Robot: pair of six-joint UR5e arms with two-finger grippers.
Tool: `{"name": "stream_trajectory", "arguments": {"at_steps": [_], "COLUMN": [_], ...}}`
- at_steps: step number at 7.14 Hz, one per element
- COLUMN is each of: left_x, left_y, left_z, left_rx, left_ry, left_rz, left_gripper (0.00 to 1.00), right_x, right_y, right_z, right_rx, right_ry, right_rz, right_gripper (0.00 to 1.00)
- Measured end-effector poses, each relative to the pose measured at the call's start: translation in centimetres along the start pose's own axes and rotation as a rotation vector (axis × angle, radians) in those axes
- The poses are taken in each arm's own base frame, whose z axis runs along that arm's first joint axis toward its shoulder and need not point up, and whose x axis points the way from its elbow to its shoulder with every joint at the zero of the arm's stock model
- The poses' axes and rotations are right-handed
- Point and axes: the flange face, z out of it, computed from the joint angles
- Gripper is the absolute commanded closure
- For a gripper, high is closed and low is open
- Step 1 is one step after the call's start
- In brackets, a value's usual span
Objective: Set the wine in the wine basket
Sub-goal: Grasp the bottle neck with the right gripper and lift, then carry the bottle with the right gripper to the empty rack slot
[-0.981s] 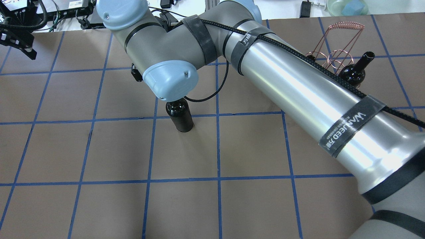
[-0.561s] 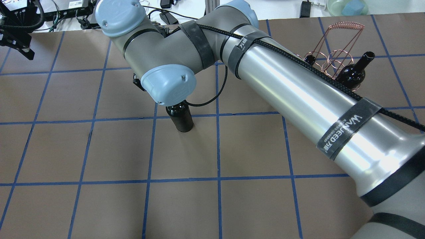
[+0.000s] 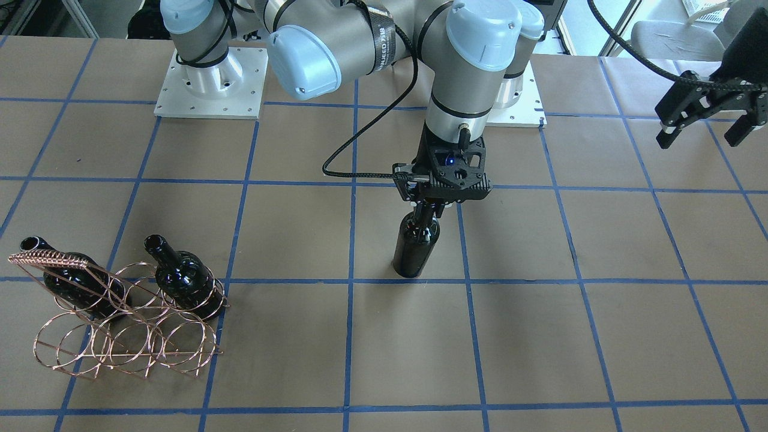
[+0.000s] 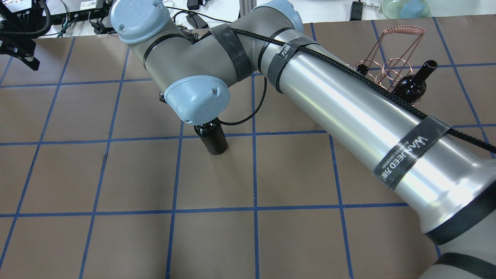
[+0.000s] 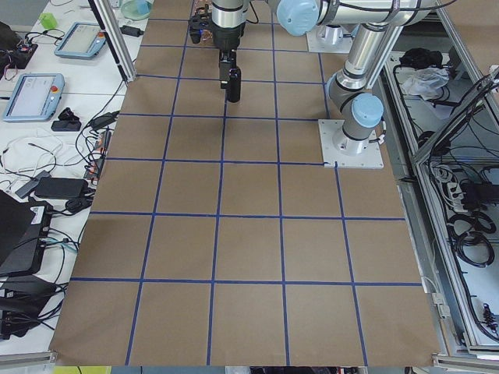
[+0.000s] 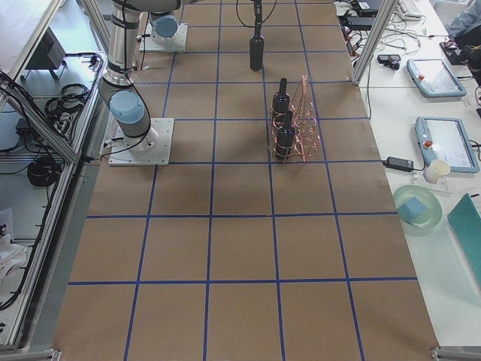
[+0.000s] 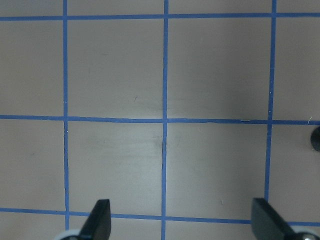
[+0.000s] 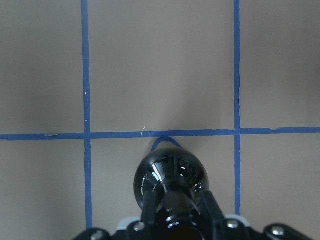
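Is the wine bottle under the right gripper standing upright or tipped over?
Upright. The wine has its base down toward the table and its neck pointing straight up between the fingers of the right gripper.

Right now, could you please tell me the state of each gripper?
Left gripper: open, holding nothing.
Right gripper: closed on the neck of the wine bottle.

Silver-grey arms (image 4: 348, 116) carry pale blue joint caps (image 4: 195, 97), black straps (image 4: 410, 150) and a braided black cable (image 3: 360, 175).
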Motion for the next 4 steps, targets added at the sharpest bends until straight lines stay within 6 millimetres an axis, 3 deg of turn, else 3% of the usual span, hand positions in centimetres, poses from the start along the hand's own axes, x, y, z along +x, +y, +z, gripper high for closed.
{"name": "stream_trajectory", "arguments": {"at_steps": [2, 4], "left_x": [-0.1, 0.1], "left_y": [0.1, 0.1], "left_z": [-0.1, -0.2], "left_rx": [0.002, 0.007], "left_ry": [-0.001, 0.004], "left_rz": [-0.003, -0.001], "left_gripper": [0.0, 0.0], "right_x": [2.4, 9.0], "right_y": [-0.3, -1.1], "right_z": [-2.7, -7.1], "right_rx": [0.005, 0.005], "right_ry": [-0.004, -0.011], "right_rz": [0.004, 0.063], "right_gripper": [1.0, 1.0]}}
